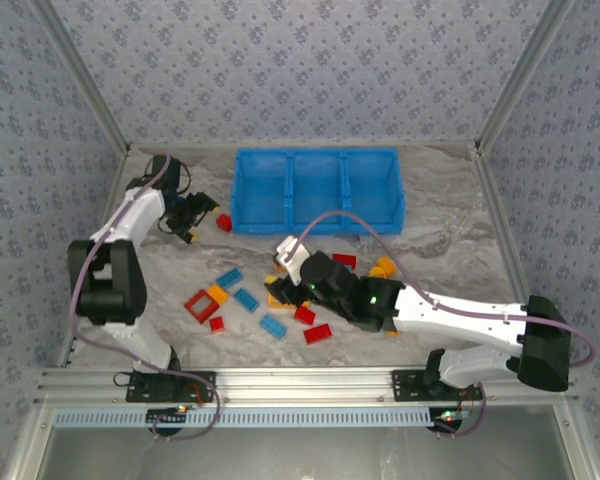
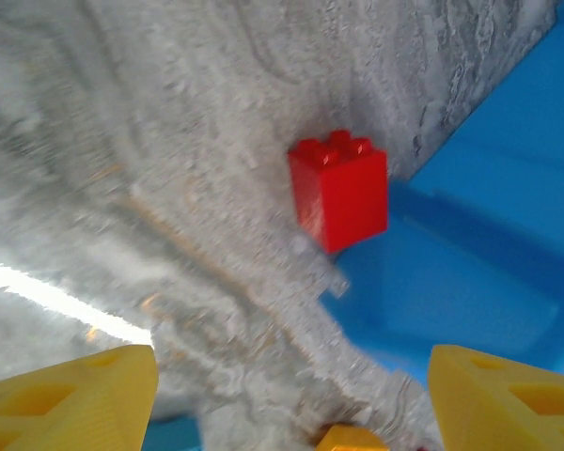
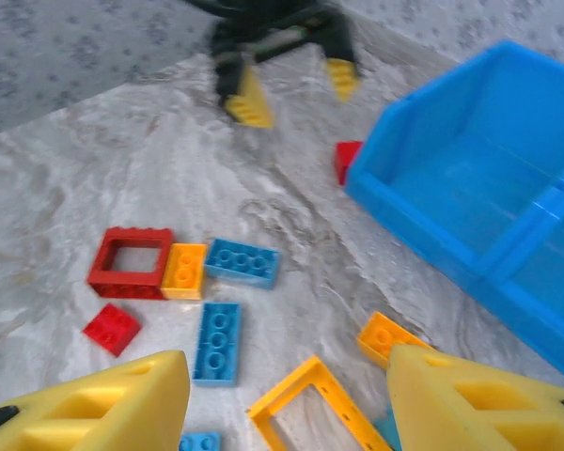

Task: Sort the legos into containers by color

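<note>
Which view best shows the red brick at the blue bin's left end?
Left wrist: the red brick is close, studs visible. Top external gives a tiny red speck; right wrist, a part behind the blue bin.

Closed in on three sides by walls [image 1: 300, 70] papered in pale grey-blue with a small floral repeat. Framed by slanting metal posts [image 1: 88, 88] at the corners. Floored with a bench [image 1: 450, 260] in mottled grey-white marbling, edged in front by an aluminium rail [image 1: 300, 379]. Lit evenly, with soft shadows
</note>
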